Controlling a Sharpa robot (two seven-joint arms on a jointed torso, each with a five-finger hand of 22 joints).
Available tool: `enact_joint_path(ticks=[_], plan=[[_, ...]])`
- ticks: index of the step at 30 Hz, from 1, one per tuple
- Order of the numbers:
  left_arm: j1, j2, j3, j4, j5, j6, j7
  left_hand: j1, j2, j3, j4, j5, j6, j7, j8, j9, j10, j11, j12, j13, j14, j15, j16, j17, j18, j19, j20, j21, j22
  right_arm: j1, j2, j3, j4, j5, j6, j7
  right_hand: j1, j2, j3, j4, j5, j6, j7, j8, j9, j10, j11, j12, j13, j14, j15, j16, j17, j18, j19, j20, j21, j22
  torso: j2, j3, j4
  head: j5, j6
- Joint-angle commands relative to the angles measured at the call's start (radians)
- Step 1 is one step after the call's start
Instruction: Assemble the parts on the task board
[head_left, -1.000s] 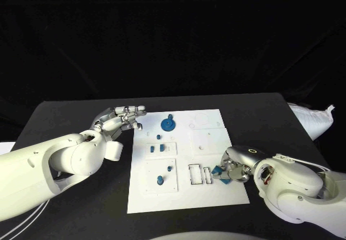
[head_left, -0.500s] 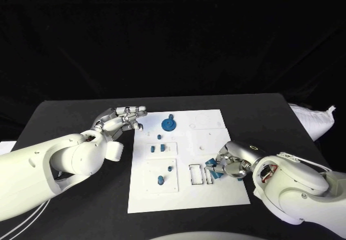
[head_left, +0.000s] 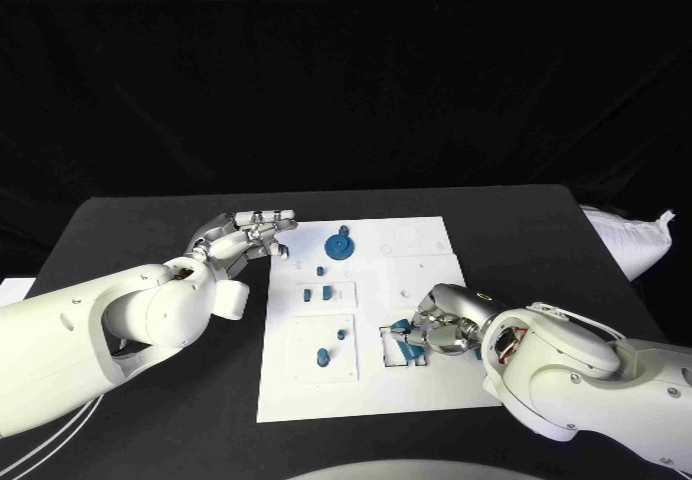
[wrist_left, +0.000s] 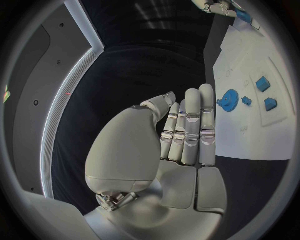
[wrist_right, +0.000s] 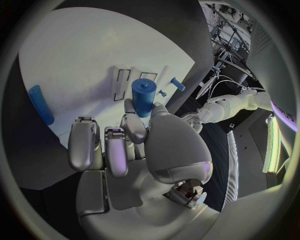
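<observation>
You have a short blue cylindrical peg (wrist_right: 143, 98) pinched in your silver right hand (head_left: 437, 331), thumb against a fingertip, with the other fingers (wrist_right: 83, 143) lying straighter beside it. In the right wrist view the peg's long axis runs out from the fingertips, its flat free end facing the camera, not the white task board (head_left: 433, 385). From the head view, the hand and peg sit over the two narrow black-outlined slots (head_left: 392, 345) near the board's right side; whether the peg touches the board, you cannot tell.

A second, longer blue rod (wrist_right: 39, 104) lies flat on the white plate, apart from your hand.

Your silver left hand (head_left: 248, 236) is off the board's far left corner, fingers straight and pressed together, holding nothing. Just beside it on the board sits a blue round gear-like disc (head_left: 339, 246), with small blue blocks (head_left: 317, 294) nearer you in a raised square.

The board rests on a black table (head_left: 130, 230) against a dark backdrop, with a white bag (head_left: 627, 242) at the right edge.
</observation>
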Motion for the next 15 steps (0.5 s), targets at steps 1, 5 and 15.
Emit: enact_joint_path(ticks=[1,5,15], plan=[[0.0,0.0,0.001,0.004,-0.004,0.02,0.004,-0.002,0.007,-0.006,0.002,0.003,-0.006,0.005,0.003,0.0,-0.006,-0.002,0.005,-0.001,-0.005,-0.001,0.006,-0.002,0.01,-0.008,-0.001,-0.005,-0.001,-0.003,0.013,0.0,-0.008,0.023,0.044,-0.029,-0.011,0.002,0.047,-0.054,0.008,0.022,-0.015,-0.005,0.001,0.01,-0.008,-0.007,0.0,0.088,-0.005,0.005,0.158,-0.007,0.005,-0.001,0.004,0.001,0.0,-0.0002,-0.0009,0.002,-0.001],[0.0,0.0,0.001,0.005,-0.004,0.019,0.003,-0.002,0.007,-0.006,0.002,0.003,-0.006,0.005,0.003,0.0,-0.006,-0.002,0.005,-0.001,-0.005,-0.001,0.006,-0.002,0.01,-0.008,-0.001,-0.005,-0.001,-0.005,0.026,0.0,-0.015,0.015,0.053,-0.037,-0.021,0.002,0.039,-0.054,0.022,0.024,-0.016,-0.007,0.004,0.01,-0.008,-0.009,0.001,0.088,-0.005,0.006,0.158,-0.007,0.005,-0.001,0.003,0.001,0.0,0.0005,-0.0019,0.003,-0.004],[0.0,0.0,0.001,0.006,-0.004,0.02,0.003,-0.002,0.007,-0.006,0.002,0.003,-0.006,0.005,0.003,0.0,-0.006,-0.002,0.005,-0.001,-0.005,-0.001,0.006,-0.002,0.01,-0.008,-0.001,-0.005,-0.001,-0.006,0.043,-0.001,-0.023,0.0,0.085,-0.052,-0.058,-0.008,0.005,-0.053,0.023,0.027,-0.016,-0.012,0.013,0.012,-0.008,-0.012,0.005,0.088,-0.005,0.005,0.158,-0.007,0.005,-0.001,0.003,0.001,-0.001,0.0013,-0.0011,0.005,-0.006]])
